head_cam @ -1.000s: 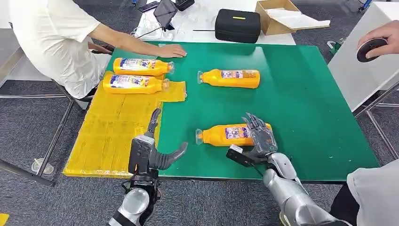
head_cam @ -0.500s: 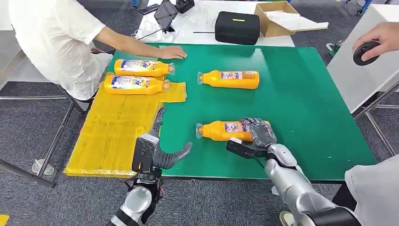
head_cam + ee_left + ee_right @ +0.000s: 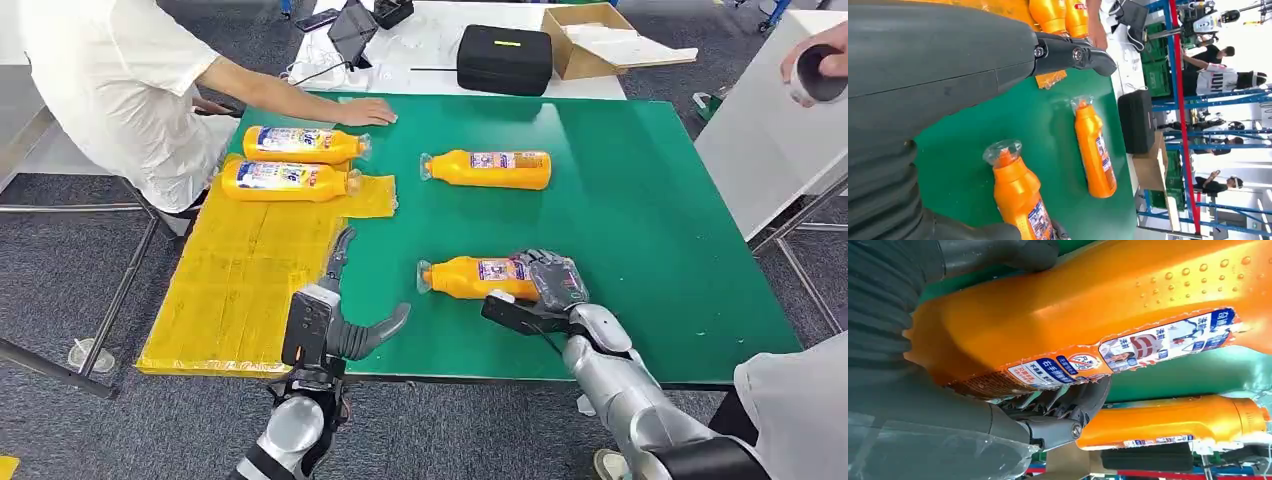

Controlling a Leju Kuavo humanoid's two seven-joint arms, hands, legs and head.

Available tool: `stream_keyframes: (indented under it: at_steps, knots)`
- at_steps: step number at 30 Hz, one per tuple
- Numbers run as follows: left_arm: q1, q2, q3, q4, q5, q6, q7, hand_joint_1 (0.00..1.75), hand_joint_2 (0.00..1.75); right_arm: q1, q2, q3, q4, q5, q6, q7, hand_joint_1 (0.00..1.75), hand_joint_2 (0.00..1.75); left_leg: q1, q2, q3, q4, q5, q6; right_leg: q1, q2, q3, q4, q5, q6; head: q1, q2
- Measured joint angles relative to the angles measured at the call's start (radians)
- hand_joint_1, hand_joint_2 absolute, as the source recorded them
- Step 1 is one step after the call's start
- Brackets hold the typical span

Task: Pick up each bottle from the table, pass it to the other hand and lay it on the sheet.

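Observation:
Two orange bottles lie on the green table [image 3: 650, 240]. The near bottle [image 3: 470, 277] [image 3: 1088, 315] lies with its cap to the left, and my right hand [image 3: 545, 290] grips its base end, fingers curled over it and thumb at its front side. It still rests on the table. The far bottle [image 3: 490, 168] [image 3: 1095, 150] lies untouched further back. Two more bottles [image 3: 300, 143] [image 3: 285, 178] lie on the yellow sheet [image 3: 240, 280] at the left. My left hand [image 3: 330, 320] hovers at the table's front edge beside the sheet, fingers spread and holding nothing.
A person in white sits at the left with a hand [image 3: 365, 110] flat on the table's far edge. Behind the table stand a black case [image 3: 505, 55] and a cardboard box [image 3: 590, 35]. Another person's hand [image 3: 815, 70] holds a round object at the upper right.
My right hand's fingers came down from above the near bottle and closed over its base end. The person's hand at the upper right rose. My left hand barely moved.

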State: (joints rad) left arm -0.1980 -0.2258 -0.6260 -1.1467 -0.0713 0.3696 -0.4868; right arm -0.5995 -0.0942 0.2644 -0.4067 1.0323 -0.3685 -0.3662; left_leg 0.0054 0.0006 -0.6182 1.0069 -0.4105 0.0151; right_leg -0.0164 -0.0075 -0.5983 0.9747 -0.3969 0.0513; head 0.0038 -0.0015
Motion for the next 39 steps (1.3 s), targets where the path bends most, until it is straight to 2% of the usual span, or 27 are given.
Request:
stream_keyframes:
  at_steps: [3,7,11,15,16,17,18,19,21,26,39]
  knots:
    - [0.0,0.0,0.0,0.0,0.0,-0.002,0.0,0.0,1.75,-0.001,0.0,0.0,0.0,-0.011,0.019,-0.006,1.75,1.75,0.0,0.0,0.0,0.0,0.0,0.0,0.0,0.0,0.0,0.0,0.0,0.0,0.0,0.0]
    - [-0.003,-0.002,-0.002,0.0,0.011,-0.003,-0.005,0.0,1.75,-0.011,-0.013,-0.002,0.0,-0.062,0.12,-0.037,1.75,1.75,0.0,0.001,0.002,0.0,0.0,0.0,0.0,0.001,0.001,0.0,0.0,0.0,0.0,0.0]
    - [-0.015,-0.007,-0.007,0.008,0.032,-0.008,-0.013,0.0,1.75,-0.044,-0.029,-0.002,0.007,-0.072,0.26,0.005,1.75,1.75,0.0,0.001,0.007,0.0,-0.001,0.0,0.0,0.001,0.002,-0.001,0.0,0.0,0.0,0.0]
    - [-0.019,-0.011,-0.01,0.013,0.042,-0.012,-0.015,0.0,1.75,-0.06,-0.039,-0.003,0.011,-0.097,0.322,0.012,1.75,1.75,0.0,0.0,0.014,0.0,-0.003,0.001,0.0,0.0,0.006,-0.001,-0.003,0.002,0.0,0.0]
    - [-0.02,-0.011,-0.01,0.015,0.058,-0.02,-0.017,0.0,1.75,-0.058,-0.039,-0.004,0.011,-0.128,0.331,-0.017,1.75,1.75,0.0,-0.001,0.014,0.0,-0.003,0.001,0.0,0.001,0.008,-0.001,-0.003,0.002,0.0,0.0]
    - [-0.02,-0.011,-0.01,0.016,0.098,-0.044,-0.022,0.0,1.75,-0.053,-0.03,-0.025,0.009,-0.217,0.353,-0.1,1.75,1.75,0.0,-0.001,0.014,0.0,-0.003,0.001,0.0,0.001,0.015,-0.001,-0.003,0.002,0.0,0.0]
    - [-0.017,-0.011,-0.006,0.017,0.15,-0.069,-0.029,0.0,1.75,-0.036,-0.026,-0.07,0.0,-0.34,0.388,-0.212,1.75,1.75,0.0,0.0,0.013,0.0,-0.002,0.001,0.0,0.001,0.015,-0.001,-0.002,0.003,0.001,0.0]
    - [-0.013,-0.011,-0.003,0.019,0.189,-0.087,-0.034,0.0,1.75,-0.013,-0.012,-0.108,-0.014,-0.42,0.404,-0.277,1.75,1.75,0.0,-0.001,0.012,0.0,-0.002,0.001,0.0,0.001,0.014,-0.001,-0.001,0.003,0.002,0.0]
    - [-0.004,-0.011,0.008,0.026,0.265,-0.121,-0.032,0.0,1.75,0.039,0.012,-0.159,-0.058,-0.51,0.409,-0.332,1.75,1.75,0.0,0.002,0.01,0.0,-0.003,0.001,0.0,0.002,0.01,-0.001,0.001,0.001,0.0,0.0]
    - [0.02,-0.01,0.02,0.063,0.381,-0.186,0.01,0.0,1.75,0.117,0.027,-0.189,-0.16,-0.637,0.409,-0.337,1.75,1.75,0.0,0.001,0.004,0.0,-0.002,0.0,0.001,0.002,0.006,-0.001,0.0,0.0,0.0,0.0]
    - [0.026,-0.011,0.002,0.142,0.445,-0.244,0.061,0.0,1.75,0.194,0.034,-0.183,-0.281,-0.744,0.367,-0.336,1.75,1.75,0.0,0.001,-0.002,0.0,-0.002,0.0,0.0,0.002,-0.001,-0.001,0.0,0.001,0.0,0.0]
